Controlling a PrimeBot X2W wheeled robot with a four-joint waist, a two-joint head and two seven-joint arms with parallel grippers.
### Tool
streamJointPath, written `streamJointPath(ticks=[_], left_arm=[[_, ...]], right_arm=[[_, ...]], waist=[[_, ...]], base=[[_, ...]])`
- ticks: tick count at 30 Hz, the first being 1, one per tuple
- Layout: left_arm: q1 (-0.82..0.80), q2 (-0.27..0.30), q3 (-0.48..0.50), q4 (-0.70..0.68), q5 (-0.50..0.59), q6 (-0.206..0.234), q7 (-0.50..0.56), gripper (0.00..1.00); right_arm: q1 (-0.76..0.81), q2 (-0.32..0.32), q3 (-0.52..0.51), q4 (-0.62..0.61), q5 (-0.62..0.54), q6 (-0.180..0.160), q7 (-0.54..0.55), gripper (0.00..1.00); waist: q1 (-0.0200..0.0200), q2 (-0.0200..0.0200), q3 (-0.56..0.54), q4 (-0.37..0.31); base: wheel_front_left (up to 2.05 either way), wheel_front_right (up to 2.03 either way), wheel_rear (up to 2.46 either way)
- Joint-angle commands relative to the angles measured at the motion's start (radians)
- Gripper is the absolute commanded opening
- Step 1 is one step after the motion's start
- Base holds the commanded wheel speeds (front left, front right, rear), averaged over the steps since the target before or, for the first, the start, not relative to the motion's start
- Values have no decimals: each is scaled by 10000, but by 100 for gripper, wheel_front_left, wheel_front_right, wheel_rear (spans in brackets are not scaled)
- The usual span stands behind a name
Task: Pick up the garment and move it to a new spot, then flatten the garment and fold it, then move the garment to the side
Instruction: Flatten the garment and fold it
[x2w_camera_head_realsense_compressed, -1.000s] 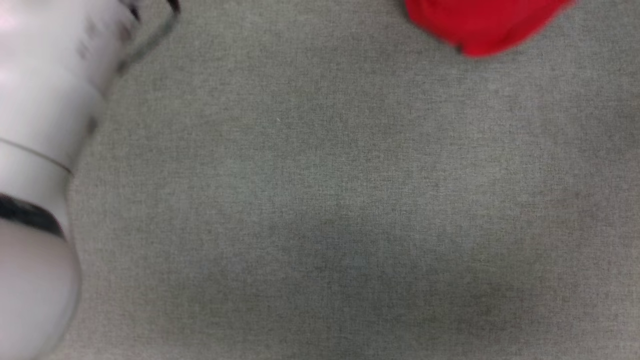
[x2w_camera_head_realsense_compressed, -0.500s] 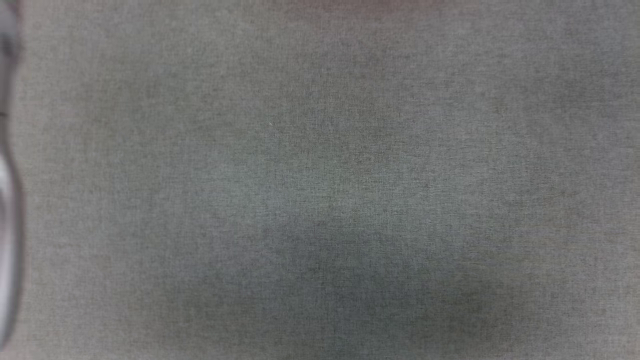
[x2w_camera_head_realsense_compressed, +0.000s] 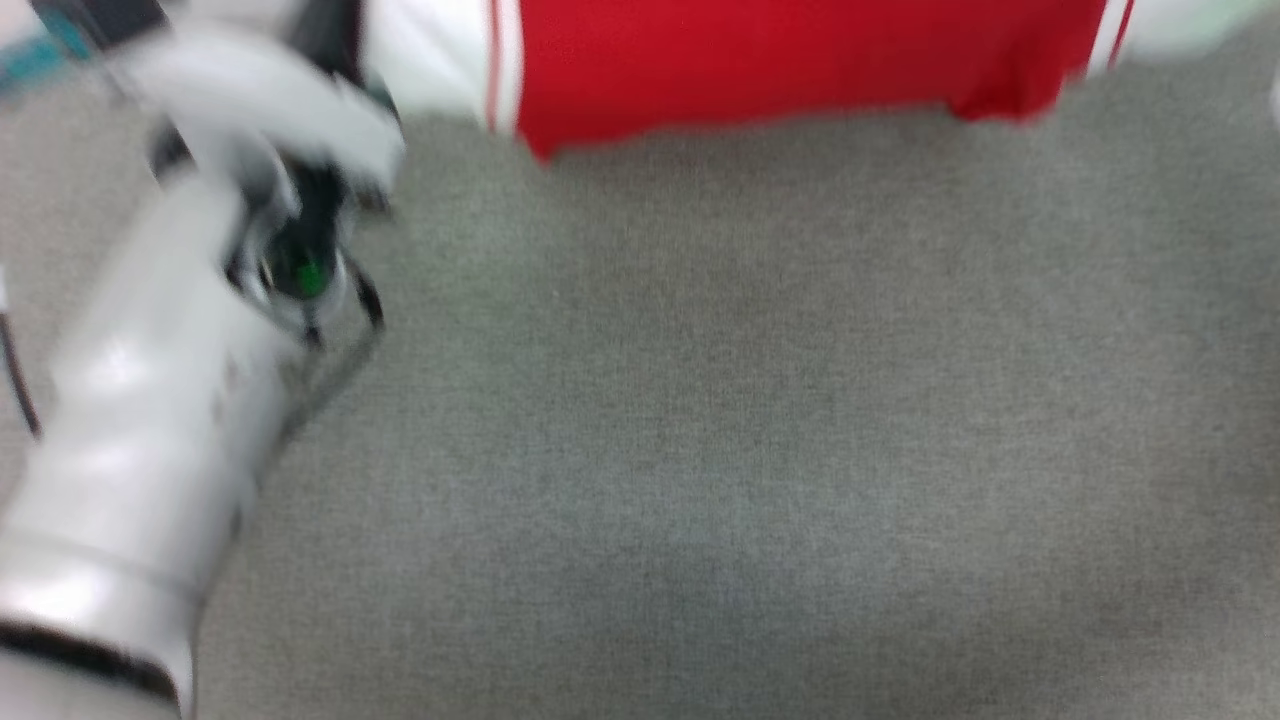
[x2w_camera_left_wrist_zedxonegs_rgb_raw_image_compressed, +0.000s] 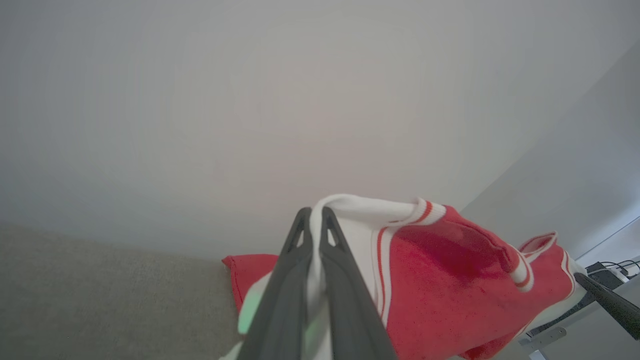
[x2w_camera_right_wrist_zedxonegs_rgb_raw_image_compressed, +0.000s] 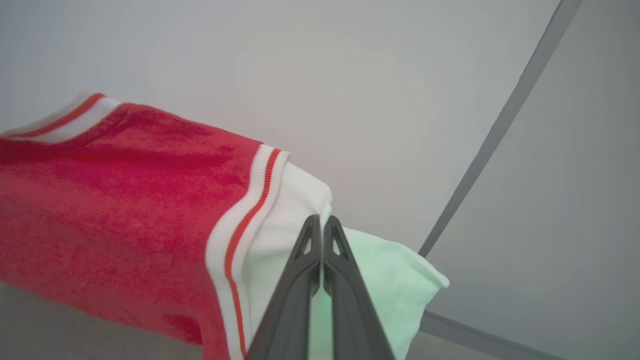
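Red fabric of the garment (x2w_camera_head_realsense_compressed: 780, 70) is hanging stretched across the head view's top edge above the grey cloth surface (x2w_camera_head_realsense_compressed: 700, 450), its long axis running from arm to arm. The left gripper (x2w_camera_left_wrist_zedxonegs_rgb_raw_image_compressed: 315, 217) is pinching, jaws together, a white edge at one end and the right gripper (x2w_camera_right_wrist_zedxonegs_rgb_raw_image_compressed: 322, 222) is clamping white cloth at the other, so neither arm is nearer; no writing is showing legibly.

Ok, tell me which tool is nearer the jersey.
Neither: both touch it. The left tool is shut on white fabric at one end of the jersey; the right tool is shut on white fabric at the other end.
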Motion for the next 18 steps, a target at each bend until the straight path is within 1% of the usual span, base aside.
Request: streamJointPath(ticks=[1, 5, 7, 9, 14, 18], left_arm=[[697, 198, -120, -301, -70, -22, -67, 0], [2472, 571, -181, -1270, -337, -23, -148, 0], [3364, 690, 3, -1770, -558, -23, -196, 0], [4193, 902, 138, -2231, -485, 22, -246, 0], [6279, 1068, 659, -3770, -516, 371, -280, 0], [7891, 1200, 1296, -5047, -378, 788, -281, 0]], right_arm=[[675, -235, 38, -489, 222, -18, 134, 0], [2268, -709, -142, -1657, 635, -18, 312, 0], [3137, -873, -308, -2094, 787, -18, 379, 0], [3931, -1030, -551, -2457, 851, -18, 480, 0], [5904, -1356, -1312, -3361, 769, -18, 862, 0], [7339, -1493, -2135, -4358, 547, -18, 1349, 0]], waist=[[0, -1, -473, 67], [0, -1, -812, -53], [0, -1, -986, -91], [0, -1, -1117, -117], [0, -1, -1348, -268], [0, -1, -1514, -406]], base=[[0, 0, 0], [0, 0, 0], [0, 0, 0], [0, 0, 0], [0, 0, 0], [0, 0, 0]])
